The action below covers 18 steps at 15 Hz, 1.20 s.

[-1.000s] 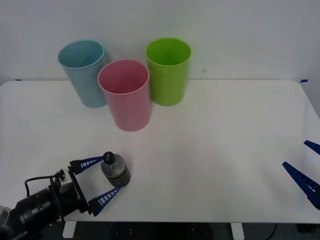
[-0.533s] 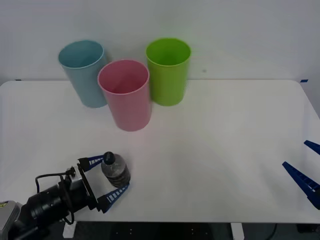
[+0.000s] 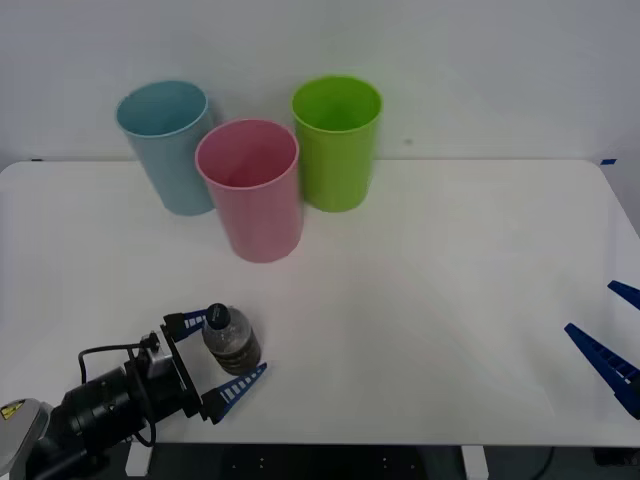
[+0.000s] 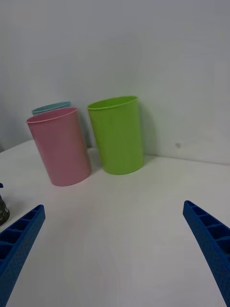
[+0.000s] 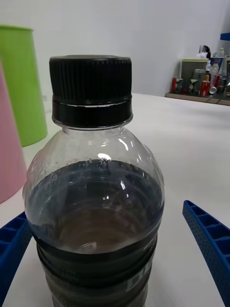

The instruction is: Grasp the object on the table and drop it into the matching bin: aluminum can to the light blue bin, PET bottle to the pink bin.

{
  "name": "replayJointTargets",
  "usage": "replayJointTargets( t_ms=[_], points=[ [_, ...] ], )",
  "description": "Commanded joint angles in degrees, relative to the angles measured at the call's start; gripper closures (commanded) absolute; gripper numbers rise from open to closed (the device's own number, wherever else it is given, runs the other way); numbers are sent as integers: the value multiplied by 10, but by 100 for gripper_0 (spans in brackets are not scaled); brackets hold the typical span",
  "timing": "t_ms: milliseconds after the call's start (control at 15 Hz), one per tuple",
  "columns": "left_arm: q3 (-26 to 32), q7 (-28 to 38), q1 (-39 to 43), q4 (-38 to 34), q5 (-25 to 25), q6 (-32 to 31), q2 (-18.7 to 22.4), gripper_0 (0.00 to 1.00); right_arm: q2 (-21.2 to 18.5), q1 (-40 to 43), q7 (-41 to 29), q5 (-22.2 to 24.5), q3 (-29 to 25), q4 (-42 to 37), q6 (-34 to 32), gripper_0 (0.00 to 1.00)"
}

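Note:
The PET bottle (image 3: 231,340), small and clear with a black cap and a dark brown lower body, stands upright on the white table (image 3: 420,260) near its front left edge. My left gripper (image 3: 235,344) is open, with one blue finger on each side of the bottle. Seen from the left wrist, the bottle (image 5: 96,192) stands close up between the left gripper (image 5: 104,213) fingers. The pink bin (image 3: 250,188) stands at the back, with the light blue bin (image 3: 167,143) to its left. My right gripper (image 3: 590,307) hangs open at the table's right edge.
A lime green bin (image 3: 337,140) stands to the right of the pink one. From the right wrist I see the pink bin (image 4: 61,147), the green bin (image 4: 117,136) and the rim of the light blue bin (image 4: 50,106) between the right gripper (image 4: 113,206) fingers.
My left arm has slid forward and to the right, so the bottle now sits deeper between its open fingers. The bottle and the right arm have not moved.

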Motion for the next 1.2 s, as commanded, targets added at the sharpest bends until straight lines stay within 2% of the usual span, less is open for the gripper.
replayJointTargets(
  t_ms=[67, 133, 200, 800, 1200],
  points=[
    [0, 0, -1, 0, 0, 0, 0, 80, 0, 0, 0, 0, 0, 0, 0, 0],
    [0, -1, -1, 0, 0, -1, 0, 96, 0, 0, 0, 0, 0, 0, 0, 0],
    [0, -1, -2, 0, 0, 0, 0, 100, 0, 0, 0, 0, 0, 0, 0, 0],
    [13, 8, -3, 0, 7, -1, 1, 100, 0, 0, 0, 0, 0, 0, 0, 0],
    [13, 28, -3, -3, 69, -2, 37, 100, 0, 0, 0, 0, 0, 0, 0, 0]
  ],
)
